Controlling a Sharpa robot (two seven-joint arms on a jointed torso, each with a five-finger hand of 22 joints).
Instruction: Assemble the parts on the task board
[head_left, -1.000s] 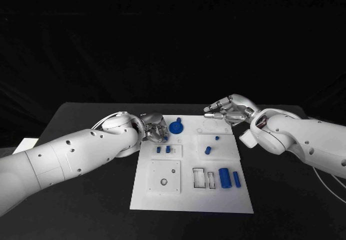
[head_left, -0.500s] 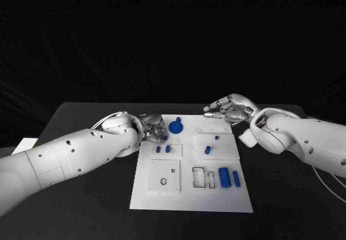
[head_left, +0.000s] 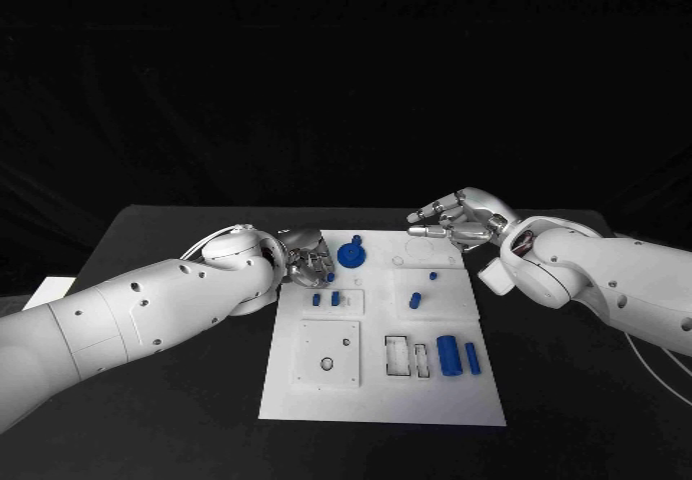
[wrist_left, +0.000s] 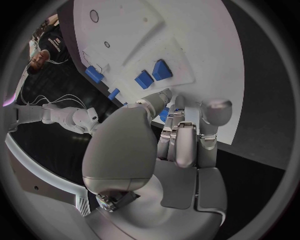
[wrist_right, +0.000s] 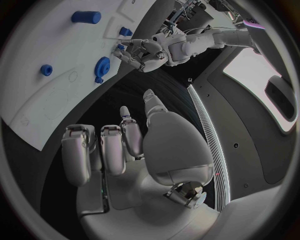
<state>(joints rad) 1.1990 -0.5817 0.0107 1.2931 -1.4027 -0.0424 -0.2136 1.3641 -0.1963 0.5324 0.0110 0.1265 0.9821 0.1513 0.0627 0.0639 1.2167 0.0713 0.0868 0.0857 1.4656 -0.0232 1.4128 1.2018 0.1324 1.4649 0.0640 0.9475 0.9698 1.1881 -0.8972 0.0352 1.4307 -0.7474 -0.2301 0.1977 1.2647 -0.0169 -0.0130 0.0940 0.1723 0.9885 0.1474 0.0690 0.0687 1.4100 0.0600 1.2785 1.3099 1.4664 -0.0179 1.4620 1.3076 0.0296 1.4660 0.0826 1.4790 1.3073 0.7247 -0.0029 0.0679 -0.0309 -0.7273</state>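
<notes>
The left hand (head_left: 306, 257), silver and many-fingered on its white arm, sits at the upper left edge of the white rectangular task board (head_left: 382, 400), its fingers curled in together over the board's rim; in the left wrist view a small blue piece (wrist_left: 164, 114) shows at the fingertips, but whether the hand grips it cannot be told. The right hand (head_left: 457, 222) hovers above the board's upper right corner, in the upper right of the centre of the head view, its fingers bent loosely and apart, holding nothing.

No writing on the board can be read.

On the board, a blue gear-shaped part (head_left: 353, 256) stands near the top edge just beside the left hand. Below it two small blue blocks (head_left: 326, 298) sit side by side in a raised oblong plate. To their right a short blue peg (head_left: 415, 299) and a tiny blue stud (head_left: 434, 275) lie on another plate. At the lower right two blue cylinders (head_left: 459, 356) lie side by side next to two rectangular slots (head_left: 407, 358)
</notes>
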